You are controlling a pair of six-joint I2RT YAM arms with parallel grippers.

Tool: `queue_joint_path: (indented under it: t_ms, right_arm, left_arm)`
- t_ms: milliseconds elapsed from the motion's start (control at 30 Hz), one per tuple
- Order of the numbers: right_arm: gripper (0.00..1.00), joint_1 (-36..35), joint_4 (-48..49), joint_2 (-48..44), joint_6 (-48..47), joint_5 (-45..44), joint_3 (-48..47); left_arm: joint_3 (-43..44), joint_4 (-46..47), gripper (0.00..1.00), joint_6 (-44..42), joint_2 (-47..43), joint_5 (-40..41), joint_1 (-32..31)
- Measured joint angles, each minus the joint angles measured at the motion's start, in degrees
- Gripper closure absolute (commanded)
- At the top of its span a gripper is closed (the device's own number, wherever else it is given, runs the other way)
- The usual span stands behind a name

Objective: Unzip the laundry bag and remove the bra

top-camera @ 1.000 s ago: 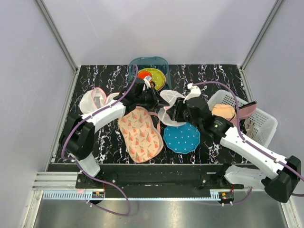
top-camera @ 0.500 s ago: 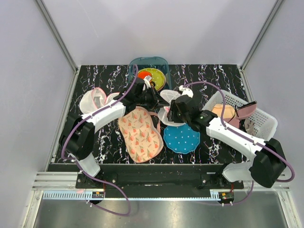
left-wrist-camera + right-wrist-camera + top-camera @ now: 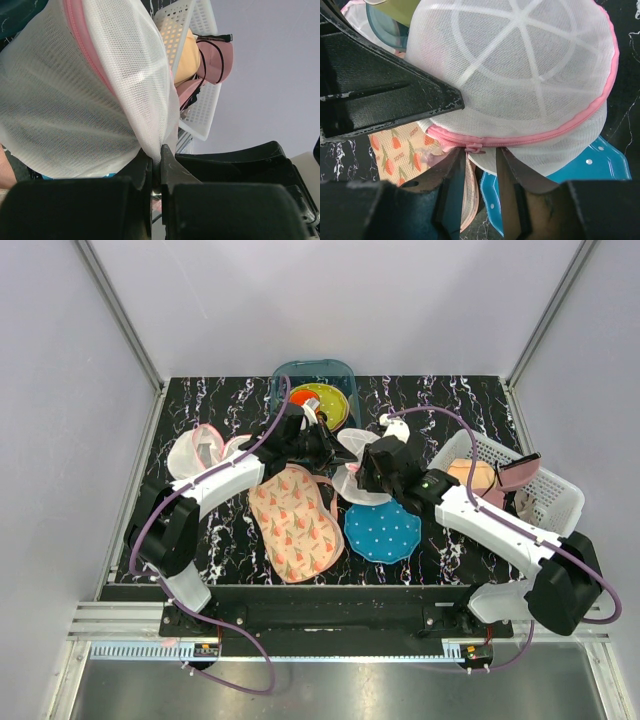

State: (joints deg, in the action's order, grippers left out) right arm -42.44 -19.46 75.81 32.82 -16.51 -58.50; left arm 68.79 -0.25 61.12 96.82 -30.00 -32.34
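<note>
Lying closest to the near edge of the counter (image 3: 450,400), a floral cloth (image 3: 295,522) and a blue dotted mat (image 3: 382,530) sit side by side around its middle. Just beyond them, near the counter's centre, the bag (image 3: 520,65) is held between the two arms, over the far ends of the cloth and the mat.

The left gripper (image 3: 159,156) is clenched on a fold of white mesh at the bag's edge. The right gripper (image 3: 480,152) has its fingers on either side of the pink zip, with the zip pull (image 3: 474,148) right at their tips. A narrow gap shows between the fingers, and I cannot tell whether they are pinching the pull. The zip runs closed along the stretch seen from the right wrist. What is inside cannot be made out through the mesh.

A white basket (image 3: 545,505) at the right edge holds peach and pink garments. A second mesh pouch (image 3: 197,450) lies toward the left edge. At the middle of the far edge stands a teal tub (image 3: 315,363) with yellow and orange things in it.
</note>
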Motion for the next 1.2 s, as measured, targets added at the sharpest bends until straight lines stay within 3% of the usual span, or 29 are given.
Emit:
queue_joint_path:
  t_ms: [67,300,533,633,700,1200]
  right_arm:
    - [0.64,0.00,-0.09,0.00,-0.22,-0.26,-0.24]
    - [1.00,0.00,0.13,-0.59,-0.55,-0.57,-0.42]
    - [1.00,0.00,0.24,-2.47,-0.63,-1.05,-0.39]
    - [0.61,0.00,0.33,-2.80,-0.48,-0.96,0.07]
    - [0.53,0.02,0.26,-3.34,-0.48,-0.85,0.94]
    - [0.57,0.11,0.33,-8.85,-0.46,-1.05,2.34]
  left_arm:
    - [0.00,0.00,1.00,0.02,0.00,-0.04,0.00]
    - [0.00,0.00,1.00,0.20,0.00,-0.17,0.00]
    - [0.00,0.70,1.00,0.42,0.00,-0.63,-0.02]
    - [0.00,0.81,1.00,0.42,0.00,-0.74,-0.02]
    - [0.00,0.74,1.00,0.39,0.00,-0.76,0.00]
    - [0.00,0.72,1.00,0.39,0.00,-0.81,0.00]
